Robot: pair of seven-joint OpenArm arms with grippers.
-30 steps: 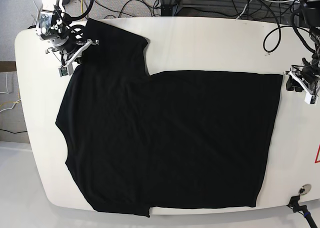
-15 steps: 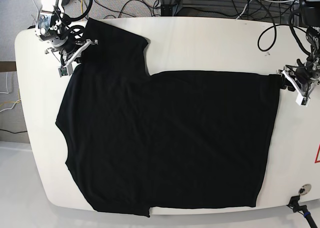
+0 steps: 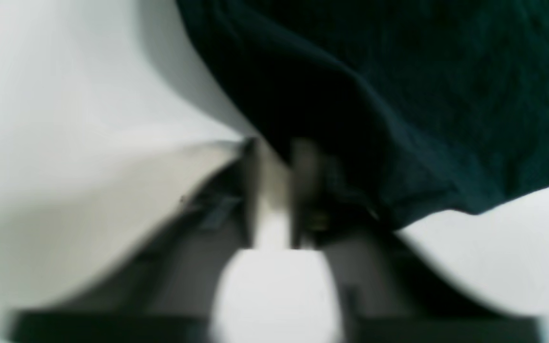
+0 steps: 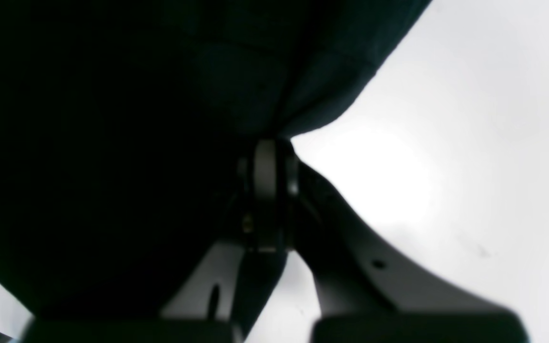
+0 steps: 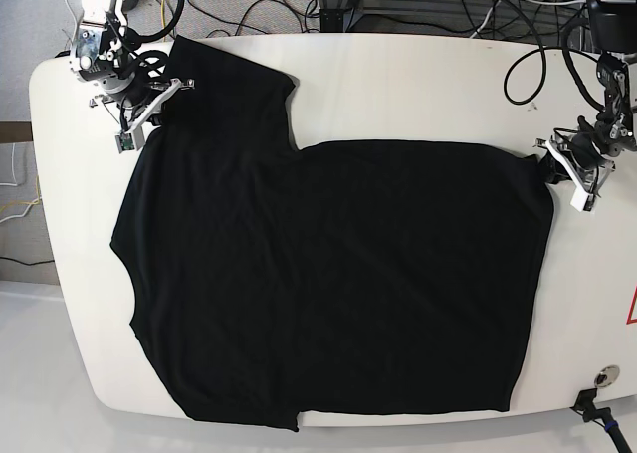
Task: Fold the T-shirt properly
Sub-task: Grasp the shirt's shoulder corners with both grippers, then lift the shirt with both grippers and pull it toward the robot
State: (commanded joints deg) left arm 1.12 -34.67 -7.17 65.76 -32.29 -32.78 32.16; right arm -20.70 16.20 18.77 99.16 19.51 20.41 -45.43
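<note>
The T-shirt (image 5: 328, 274) lies flat on the surface (image 5: 418, 85), its long axis running between both end effectors: left end effector (image 5: 557, 164) is at the hem corner with its jaws still apart, right end effector (image 5: 159, 100) clamps the sleeve

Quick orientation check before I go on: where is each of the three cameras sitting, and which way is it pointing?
Base: high above the white table, looking down on the spread T-shirt; both arms show, left gripper on the view's right, right gripper on its left.
Left wrist: on the left arm, looking along blurred jaws at a lifted shirt corner.
Right wrist: on the right arm, looking along closed jaws into dark fabric.
Shared: every view shows the black shirt and the white table.
</note>
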